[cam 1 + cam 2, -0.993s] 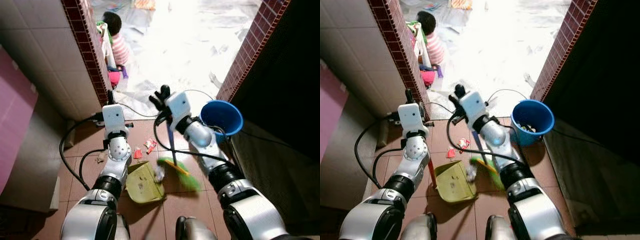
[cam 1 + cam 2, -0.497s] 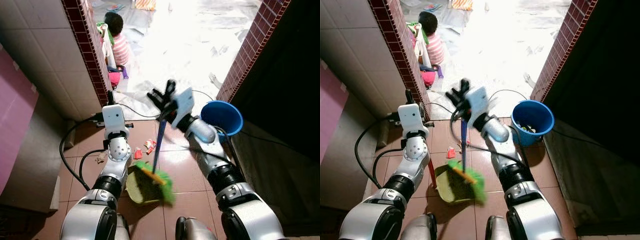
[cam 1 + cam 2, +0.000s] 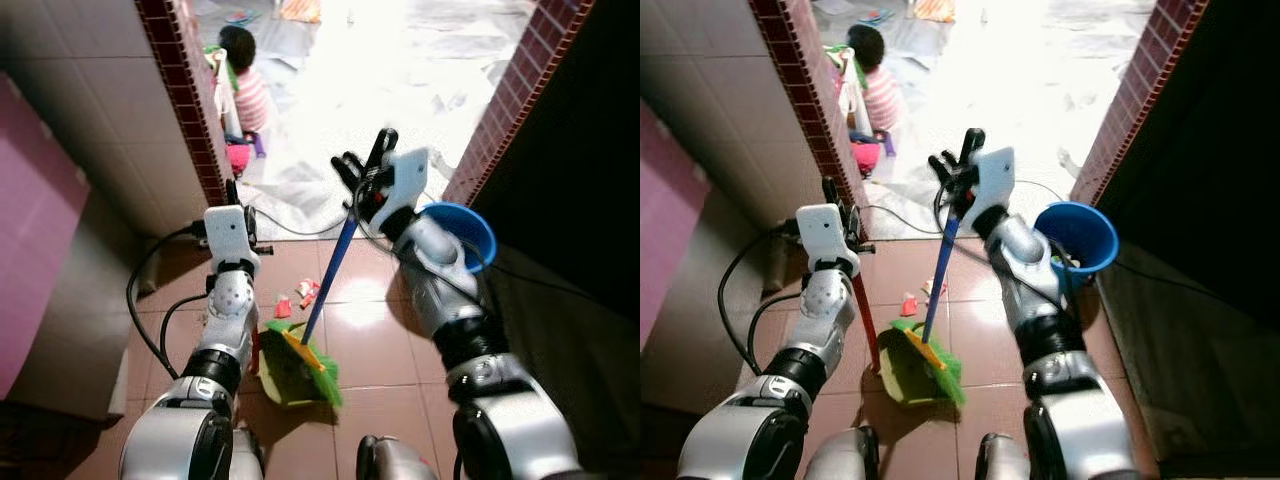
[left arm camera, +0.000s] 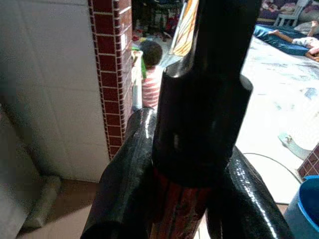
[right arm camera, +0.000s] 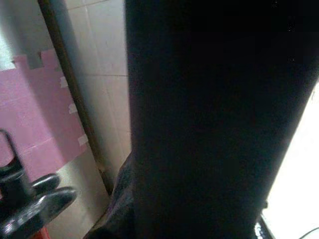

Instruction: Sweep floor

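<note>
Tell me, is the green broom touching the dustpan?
Touching. In the right eye view, the broom's green bristles rest inside the yellow-green dustpan, overlapping its tray with no gap.

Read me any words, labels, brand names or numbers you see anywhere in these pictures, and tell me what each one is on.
No readable text anywhere.
Red scraps on the floor tiles: possibly printed wrappers, too small and blurred to read.
Blue bucket, green broom, dustpan: no label shows.
White wrist housings above the left end effector and right end effector: no marking shows.
</note>
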Available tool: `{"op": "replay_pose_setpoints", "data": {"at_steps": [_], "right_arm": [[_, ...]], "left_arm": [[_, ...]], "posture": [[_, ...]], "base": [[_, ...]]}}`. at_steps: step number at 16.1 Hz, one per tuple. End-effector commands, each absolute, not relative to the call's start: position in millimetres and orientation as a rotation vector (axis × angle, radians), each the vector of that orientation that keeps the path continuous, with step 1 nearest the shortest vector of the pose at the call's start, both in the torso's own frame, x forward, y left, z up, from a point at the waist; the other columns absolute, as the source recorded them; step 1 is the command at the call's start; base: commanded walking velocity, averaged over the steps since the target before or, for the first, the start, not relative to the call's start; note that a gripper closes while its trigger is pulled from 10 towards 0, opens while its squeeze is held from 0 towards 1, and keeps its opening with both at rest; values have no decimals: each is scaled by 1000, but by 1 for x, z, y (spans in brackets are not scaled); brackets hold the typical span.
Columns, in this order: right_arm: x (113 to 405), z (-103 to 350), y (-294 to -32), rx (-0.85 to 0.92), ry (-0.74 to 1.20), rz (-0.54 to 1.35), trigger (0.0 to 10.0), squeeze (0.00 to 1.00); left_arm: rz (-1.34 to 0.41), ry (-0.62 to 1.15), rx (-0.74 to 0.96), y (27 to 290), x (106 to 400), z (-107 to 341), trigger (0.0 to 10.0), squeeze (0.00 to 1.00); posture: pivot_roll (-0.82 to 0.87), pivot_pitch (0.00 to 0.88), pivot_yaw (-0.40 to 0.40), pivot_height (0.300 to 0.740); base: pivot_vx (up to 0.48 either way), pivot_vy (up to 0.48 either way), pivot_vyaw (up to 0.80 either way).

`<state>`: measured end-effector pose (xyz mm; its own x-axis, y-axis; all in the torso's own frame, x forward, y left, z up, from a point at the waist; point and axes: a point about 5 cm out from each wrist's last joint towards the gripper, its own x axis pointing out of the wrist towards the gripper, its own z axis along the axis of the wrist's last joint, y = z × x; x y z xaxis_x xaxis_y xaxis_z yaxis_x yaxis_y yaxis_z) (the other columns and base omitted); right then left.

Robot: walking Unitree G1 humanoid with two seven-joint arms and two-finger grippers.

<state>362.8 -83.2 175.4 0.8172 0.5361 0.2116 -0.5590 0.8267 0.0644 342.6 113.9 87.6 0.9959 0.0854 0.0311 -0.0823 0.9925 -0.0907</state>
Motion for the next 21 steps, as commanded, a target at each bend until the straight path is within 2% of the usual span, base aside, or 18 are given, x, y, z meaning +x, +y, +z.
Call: {"op": "replay_pose_setpoints", "data": {"at_steps": [1,5,6,7,9,14,16,18,21], "right_arm": [[371,190,-86,142,-188,573,10000,0],[375,192,-96,112,-134,530,10000,0],[373,191,-100,80,-152,520,10000,0],[362,200,-98,-6,-262,563,10000,0],[359,206,-97,84,-293,498,10000,0],[348,190,-110,157,-295,277,10000,0],[344,206,-111,50,-384,285,10000,0],[344,232,-123,-86,-506,238,10000,0],[349,228,-136,-27,-475,169,10000,0]], "left_arm": [[68,2,-246,97,342,87,10000,0],[26,64,-322,96,340,79,10000,0],[12,81,-339,92,340,78,10000,0],[-40,69,-326,88,337,77,10000,0],[-41,77,-314,90,335,73,10000,0],[-76,77,-314,89,336,75,10000,0],[-123,35,-288,86,338,83,10000,0],[-141,-42,-205,91,343,98,10000,0],[-140,-52,-195,106,341,97,10000,0]], "posture": [[-66,137,4,740],[-74,118,19,740],[-72,109,18,740],[-73,96,18,740],[-84,87,20,740],[-92,85,36,740],[-106,82,38,740],[-113,71,38,740],[-97,38,41,740]], "base": [[0,0,0],[0,0,0],[0,0,0],[0,0,0],[0,0,0],[0,0,0],[0,0,0],[0,0,0],[0,0,0]]}}
